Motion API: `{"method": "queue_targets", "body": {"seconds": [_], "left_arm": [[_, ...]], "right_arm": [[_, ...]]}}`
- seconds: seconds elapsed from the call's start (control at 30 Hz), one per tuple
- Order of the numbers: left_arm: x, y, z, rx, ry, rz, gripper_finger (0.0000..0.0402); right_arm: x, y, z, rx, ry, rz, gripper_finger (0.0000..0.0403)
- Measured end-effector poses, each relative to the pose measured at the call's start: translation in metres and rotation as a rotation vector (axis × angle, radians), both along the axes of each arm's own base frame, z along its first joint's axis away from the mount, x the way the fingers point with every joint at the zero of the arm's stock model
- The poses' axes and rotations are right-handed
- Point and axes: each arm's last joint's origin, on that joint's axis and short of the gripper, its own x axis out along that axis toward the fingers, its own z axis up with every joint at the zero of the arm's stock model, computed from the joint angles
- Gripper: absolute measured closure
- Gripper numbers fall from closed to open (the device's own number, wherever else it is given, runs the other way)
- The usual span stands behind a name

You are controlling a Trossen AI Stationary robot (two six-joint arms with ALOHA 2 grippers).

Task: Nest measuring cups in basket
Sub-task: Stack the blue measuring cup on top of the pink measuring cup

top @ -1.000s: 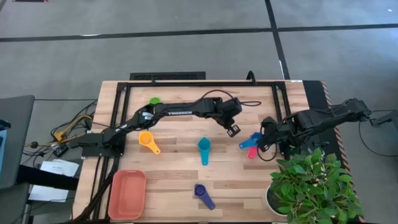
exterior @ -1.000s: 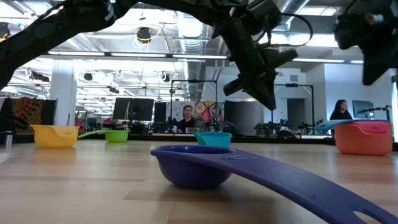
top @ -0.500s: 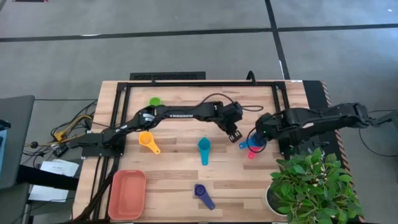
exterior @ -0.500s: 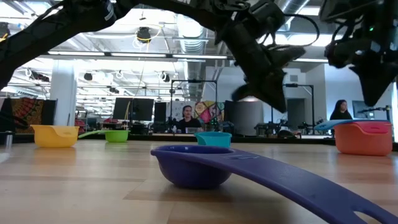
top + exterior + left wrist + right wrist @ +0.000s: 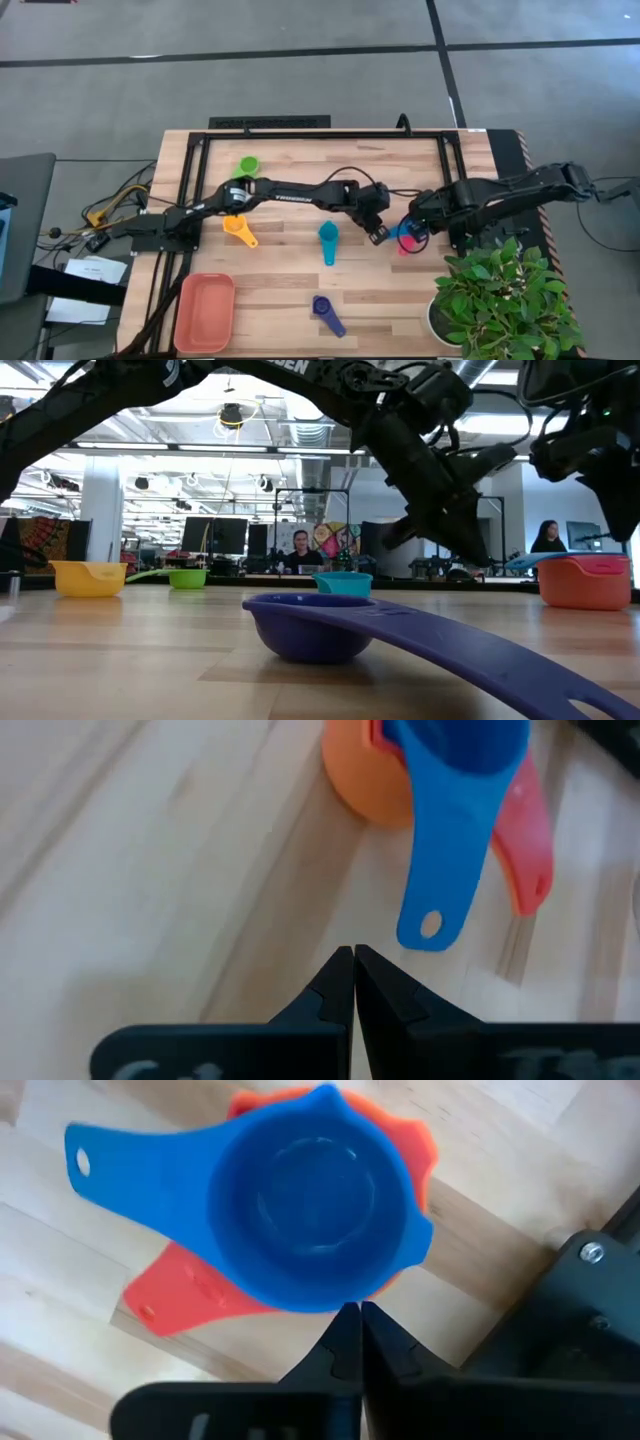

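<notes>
A blue measuring cup [image 5: 310, 1210] sits nested in a coral-orange cup [image 5: 362, 790] at the table's right middle [image 5: 404, 232]. A pinkish-red handle [image 5: 180, 1290] sticks out under it. My right gripper [image 5: 350, 1315] is shut and points down over the blue cup's rim. My left gripper [image 5: 353, 958] is shut too, just short of the blue handle's free end [image 5: 430, 925] and apart from it. Green [image 5: 247, 163], yellow [image 5: 237, 230], teal [image 5: 327, 240] and purple [image 5: 327, 315] cups lie singly on the table. The salmon basket [image 5: 205, 312] stands at the near left corner. My right gripper's shut fingertips stand at the blue cup's rim [image 5: 345, 1295], on the side away from its handle, coming from above. I cannot tell whether they touch it.
A potted plant [image 5: 500, 300] fills the near right corner, close to my right arm. A black frame [image 5: 320, 135] runs along the table's far side. Bare wood lies between the teal cup and the basket.
My left gripper has sunk and gone toward the near edge, closing in on the blue cup's handle, and now points less steeply down. My right gripper has come down over the nested cups and shifted slightly left. Both stayed shut.
</notes>
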Motion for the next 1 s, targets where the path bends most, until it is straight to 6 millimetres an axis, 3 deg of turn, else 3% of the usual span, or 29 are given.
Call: {"method": "queue_targets", "body": {"seconds": [0.43, 0.9, 1.0], "left_arm": [[0.003, -0.003, 0.002, -0.008, -0.035, 0.011, 0.0401], [0.006, -0.017, 0.005, 0.045, -0.077, 0.030, 0.0401], [0.009, -0.018, -0.004, 0.030, -0.074, 0.024, 0.0401]], "right_arm": [[0.003, 0.033, -0.005, 0.060, 0.009, 0.189, 0.0394], [0.023, 0.048, -0.022, 0.070, 0.019, 0.084, 0.0397], [0.026, 0.049, -0.023, 0.075, 0.002, 0.086, 0.0397]]}}
